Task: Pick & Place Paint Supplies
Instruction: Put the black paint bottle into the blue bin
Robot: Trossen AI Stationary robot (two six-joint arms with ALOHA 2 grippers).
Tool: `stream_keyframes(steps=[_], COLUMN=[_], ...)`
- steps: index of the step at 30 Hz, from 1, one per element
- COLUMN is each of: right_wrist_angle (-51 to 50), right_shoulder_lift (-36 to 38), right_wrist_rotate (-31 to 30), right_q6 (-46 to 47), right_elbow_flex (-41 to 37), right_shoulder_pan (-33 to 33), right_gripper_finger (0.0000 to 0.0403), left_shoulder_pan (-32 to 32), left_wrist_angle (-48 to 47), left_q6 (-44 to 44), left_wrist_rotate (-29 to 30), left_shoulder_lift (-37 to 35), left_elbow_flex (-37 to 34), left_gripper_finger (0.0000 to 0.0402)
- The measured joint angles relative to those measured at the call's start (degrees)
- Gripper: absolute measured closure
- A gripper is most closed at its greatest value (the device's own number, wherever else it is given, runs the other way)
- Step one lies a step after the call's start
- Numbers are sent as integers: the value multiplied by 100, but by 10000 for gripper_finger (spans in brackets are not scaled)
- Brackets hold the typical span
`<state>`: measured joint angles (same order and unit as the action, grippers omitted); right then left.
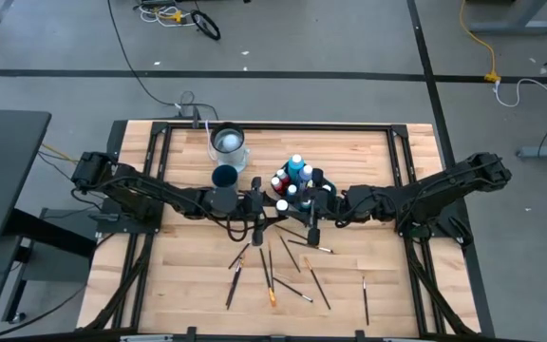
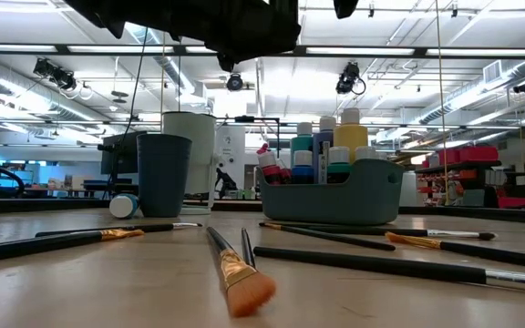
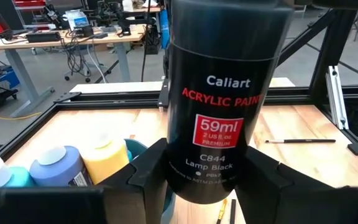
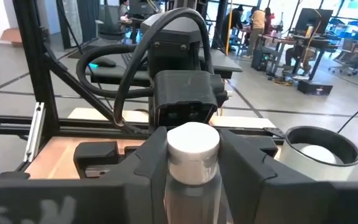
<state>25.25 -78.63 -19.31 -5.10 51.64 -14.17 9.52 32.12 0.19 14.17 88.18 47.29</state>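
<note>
Black paint bottle [image 3: 219, 106] stood grasped in the left claw [image 3: 197, 180], its capped top inside the right claw [image 4: 191, 168], whose hold could not be told; early release risked dropping it onto brushes [image 1: 290, 255] below.

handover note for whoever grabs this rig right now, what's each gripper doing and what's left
Left gripper: fingers shut on the black paint bottle, held mid-table.
Right gripper: fingers shut on the same bottle at its pale cap, facing the left arm; it looks like a handover between the arms.
Done: several paint bottles stand in the teal tray.
Left: the held bottle is not placed yet, and many brushes lie loose on the table in front of the tray. The dark blue cup stands beside the tray; whether it holds anything cannot be told.
</note>
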Motion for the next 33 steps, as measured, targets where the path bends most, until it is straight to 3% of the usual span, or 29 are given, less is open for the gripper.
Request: stream_keyframes(steps=[11, 22, 31, 33], right_wrist_angle=[-157, -150, -529, -631], right_shoulder_lift=[-4, -4, -4, -4], right_wrist_rotate=[48, 336, 299, 54], right_q6=[122, 144, 656, 777], right_elbow_flex=[3, 2, 2, 2], right_shoulder_pan=[61, 215, 205, 144], right_gripper_finger=[215, 293, 287, 290], left_shoulder_pan=[-4, -4, -1, -2], left_wrist_angle=[46, -6, -287, -409], left_q6=[2, -24, 60, 94], left_wrist_rotate=[15, 17, -5, 17], left_shoulder_lift=[0, 0, 2, 2], left_elbow_flex=[0, 1, 4, 4], left_gripper_finger=[240, 239, 222, 212])
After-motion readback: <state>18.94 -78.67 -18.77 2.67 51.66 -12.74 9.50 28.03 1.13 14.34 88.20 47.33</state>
